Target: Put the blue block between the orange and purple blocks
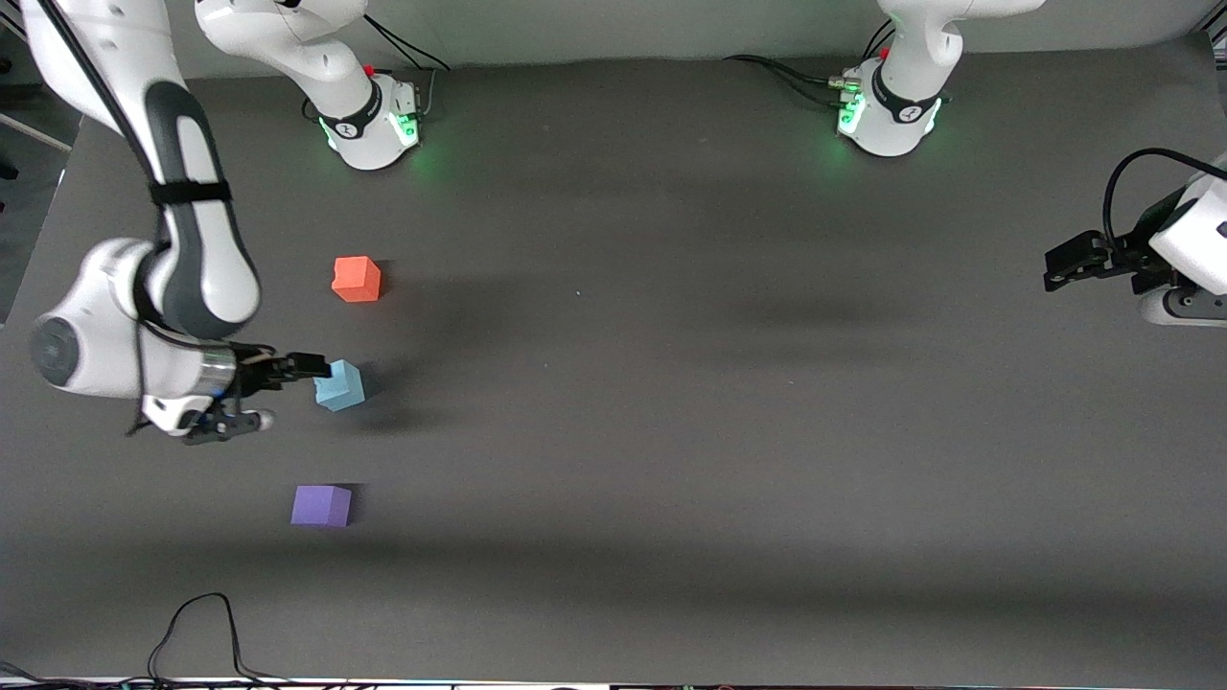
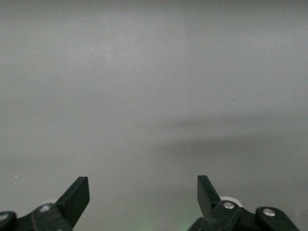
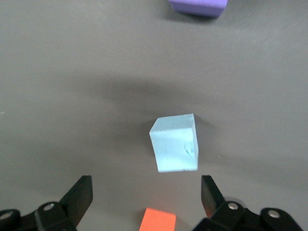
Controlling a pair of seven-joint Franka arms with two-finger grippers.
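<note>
Foam-like, light sky-blue matte cube (image 3: 174, 143) on bench, twelve o'clock of spread right gripper (image 3: 144, 197); pinch flat sides; left gripper (image 2: 143, 195) waits spread.

one blue block (image 1: 339, 385), one orange block (image 1: 357, 279), one purple block (image 1: 321, 505)

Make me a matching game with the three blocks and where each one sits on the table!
Things:
1. orange block
2. blue block
3. purple block

Places:
A. nearest the front camera
B. in the middle of the row, by the open right gripper
C. farthest from the front camera

Pairs: 1-C, 2-B, 3-A
</note>
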